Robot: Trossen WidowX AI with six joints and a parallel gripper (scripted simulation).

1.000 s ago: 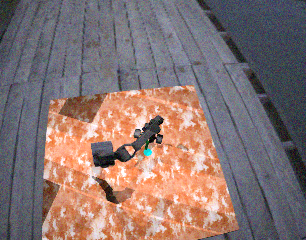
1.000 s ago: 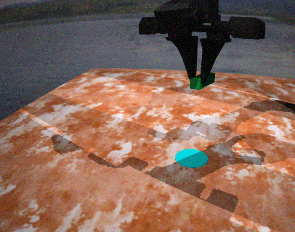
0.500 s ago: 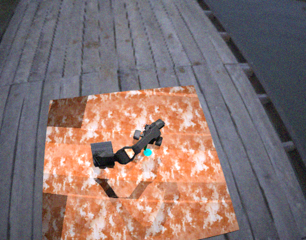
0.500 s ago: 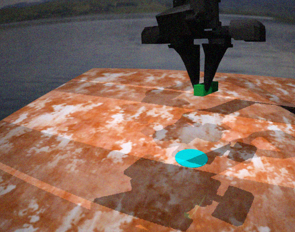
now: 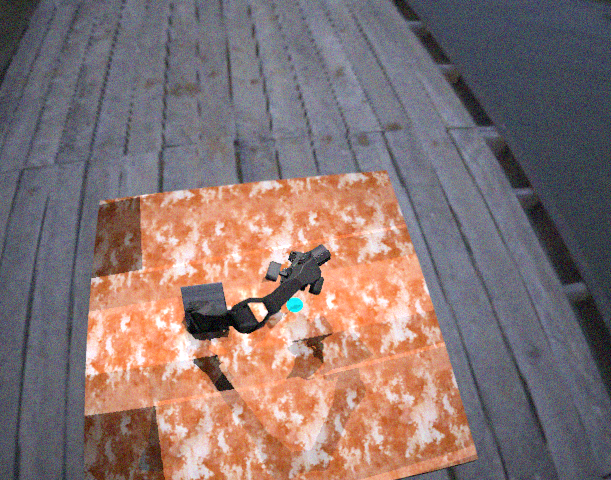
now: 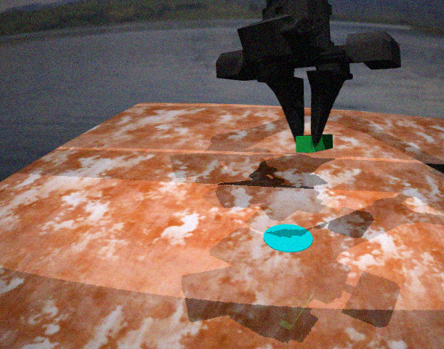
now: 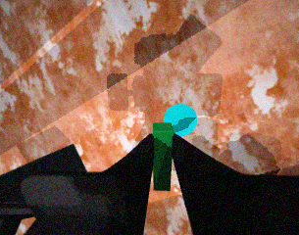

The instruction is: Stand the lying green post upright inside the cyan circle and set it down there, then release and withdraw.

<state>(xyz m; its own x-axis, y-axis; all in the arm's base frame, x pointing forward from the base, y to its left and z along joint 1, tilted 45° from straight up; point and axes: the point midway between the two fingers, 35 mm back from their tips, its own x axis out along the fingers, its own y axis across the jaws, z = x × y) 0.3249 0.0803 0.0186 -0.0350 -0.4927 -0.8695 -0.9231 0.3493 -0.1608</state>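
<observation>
My gripper [image 6: 308, 140] is shut on the green post [image 6: 313, 144], a short square bar held lying level between the fingertips, lifted above the orange mottled mat. In the wrist view the post [image 7: 162, 156] runs lengthwise between the two dark fingers, and its far end overlaps the edge of the cyan circle [image 7: 180, 119]. In the exterior view the cyan circle [image 6: 288, 238] lies flat on the mat, nearer the camera than the post and well below it. In the top view the arm hides the post, and the circle [image 5: 294, 304] shows just beside the forearm.
The arm's base [image 5: 204, 310] stands on the orange mat [image 5: 264, 330], left of the circle. Grey planks surround the mat. Dark shadows of the arm fall across the mat around the circle.
</observation>
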